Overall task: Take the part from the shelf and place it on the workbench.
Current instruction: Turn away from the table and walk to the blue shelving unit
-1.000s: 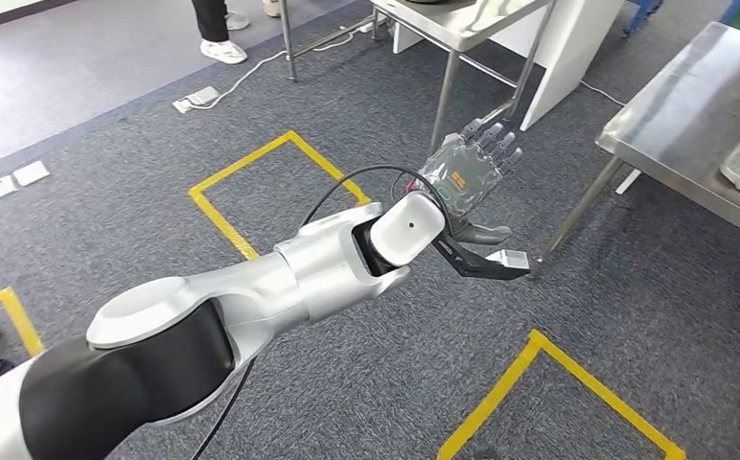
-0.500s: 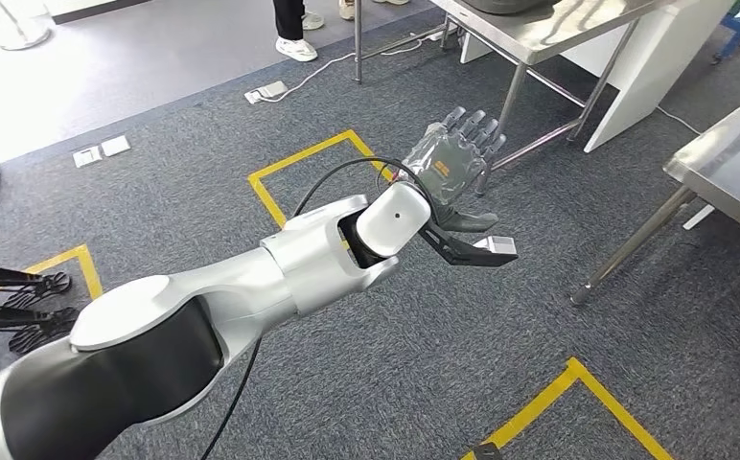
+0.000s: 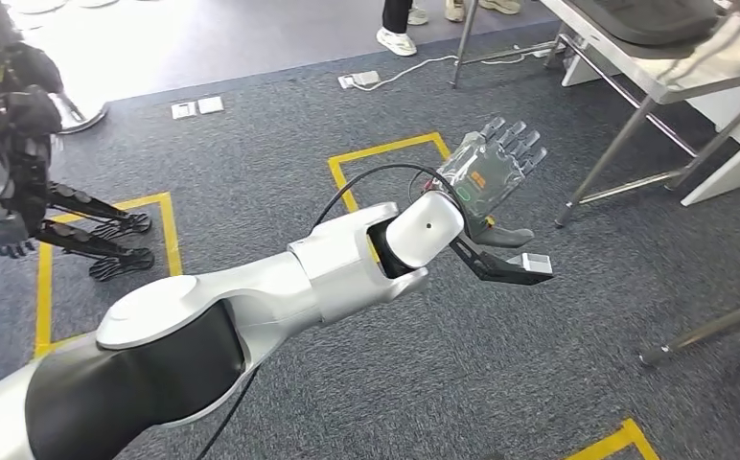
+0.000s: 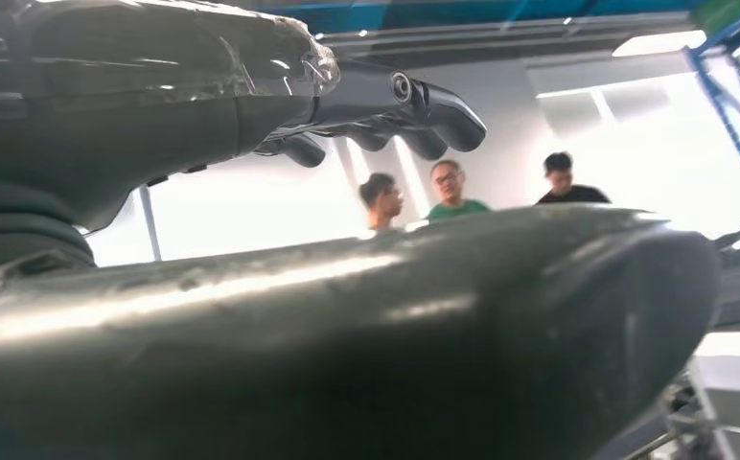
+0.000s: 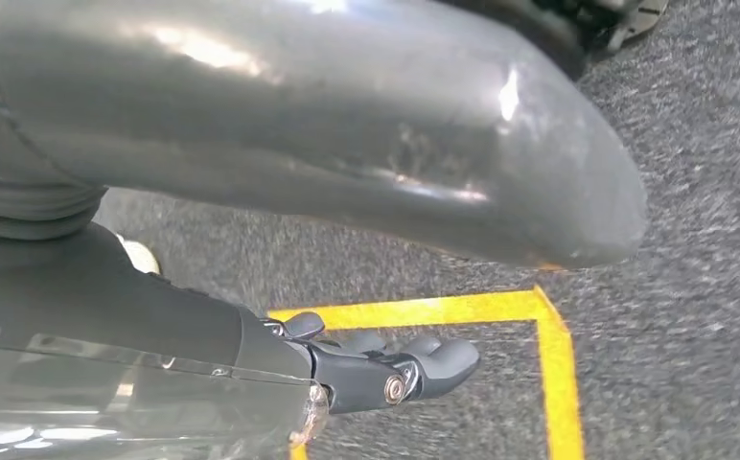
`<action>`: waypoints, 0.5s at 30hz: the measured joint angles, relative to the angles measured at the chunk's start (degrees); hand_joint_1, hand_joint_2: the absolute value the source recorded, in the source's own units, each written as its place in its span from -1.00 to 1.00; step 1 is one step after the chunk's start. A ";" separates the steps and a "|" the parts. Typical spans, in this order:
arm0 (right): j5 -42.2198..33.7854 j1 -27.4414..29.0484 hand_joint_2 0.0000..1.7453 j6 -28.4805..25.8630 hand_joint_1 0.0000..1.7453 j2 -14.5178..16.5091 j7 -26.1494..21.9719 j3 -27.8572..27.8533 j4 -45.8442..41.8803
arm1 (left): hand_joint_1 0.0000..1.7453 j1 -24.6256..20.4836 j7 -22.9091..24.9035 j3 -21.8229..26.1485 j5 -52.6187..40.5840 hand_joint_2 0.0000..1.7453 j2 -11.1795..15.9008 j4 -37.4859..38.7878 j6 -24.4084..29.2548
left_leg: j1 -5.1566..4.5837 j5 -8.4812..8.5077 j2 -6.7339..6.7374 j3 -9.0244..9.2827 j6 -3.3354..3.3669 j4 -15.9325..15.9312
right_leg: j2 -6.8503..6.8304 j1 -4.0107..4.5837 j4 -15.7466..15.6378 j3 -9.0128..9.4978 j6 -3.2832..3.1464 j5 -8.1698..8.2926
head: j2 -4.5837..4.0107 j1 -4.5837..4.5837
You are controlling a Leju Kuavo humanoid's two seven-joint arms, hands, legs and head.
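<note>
Grey carpet (image 3: 500, 364) marked with yellow tape (image 3: 342, 177) squares covers the floor. A steel table (image 3: 654, 81) stands at the far right, a dark tray-like object (image 3: 649, 19) on its top; a second table leg (image 3: 706, 331) enters at the near right. A power strip (image 3: 358, 79) with a white cable lies on the far carpet, beside a person's shoes (image 3: 397, 40). A dark humanoid robot stands at the left.

The silver left arm (image 3: 280, 287) reaches forward over the carpet — the left hand (image 3: 494, 172) flat, fingers (image 3: 520, 144) extended and slightly apart, thumb (image 3: 505, 235) out to the side, holding nothing. The left wrist view shows the same straight fingers against a bright room with three blurred people (image 4: 448, 192).

In the right wrist view the right hand (image 5: 251, 316) hangs over carpet and a tape corner (image 5: 539, 311); its fingers (image 5: 414, 369) lie loosely extended (nothing is between them and the thumb (image 5: 347, 125)).

The part and the shelf cannot be made out — neither hand carries the part.
</note>
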 joint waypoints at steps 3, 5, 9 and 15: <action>0.58 -0.34 -1.00 0.48 -1.00 -0.34 0.17 0.01 -0.01 | -1.00 -0.06 0.01 0.00 1.04 -1.00 -0.73 0.20 -0.04 | -0.54 0.45 -2.56 -0.08 0.05 -0.01 | 3.11 0.75 -10.15 4.21 -2.09 5.83 | 0.00 0.01; 0.98 -0.60 -1.00 0.57 -1.00 -0.60 0.40 0.02 -0.03 | -1.00 -0.09 0.05 -0.03 1.79 -1.00 -1.17 0.25 -0.03 | -0.38 0.90 -4.00 -0.44 -0.40 -0.07 | 4.94 0.99 -14.15 5.93 -2.84 6.96 | 0.00 -0.18; 1.50 -1.32 -1.00 0.56 -1.00 -0.78 0.78 0.05 -0.08 | -1.00 -0.10 0.46 -0.21 3.24 -1.00 -1.32 0.40 0.03 | -0.40 0.69 -2.37 -1.38 -1.59 0.48 | 2.52 0.95 -16.58 7.04 -2.96 8.14 | 0.00 -0.33; 1.71 -1.06 -1.00 0.57 -1.00 -1.18 0.78 0.08 -0.02 | -1.00 0.18 0.88 -0.67 3.64 -1.00 -1.33 0.74 0.13 | 0.99 -5.46 3.22 -6.68 -3.44 13.18 | -2.75 0.49 -17.30 7.13 -2.57 8.73 | 0.00 -1.54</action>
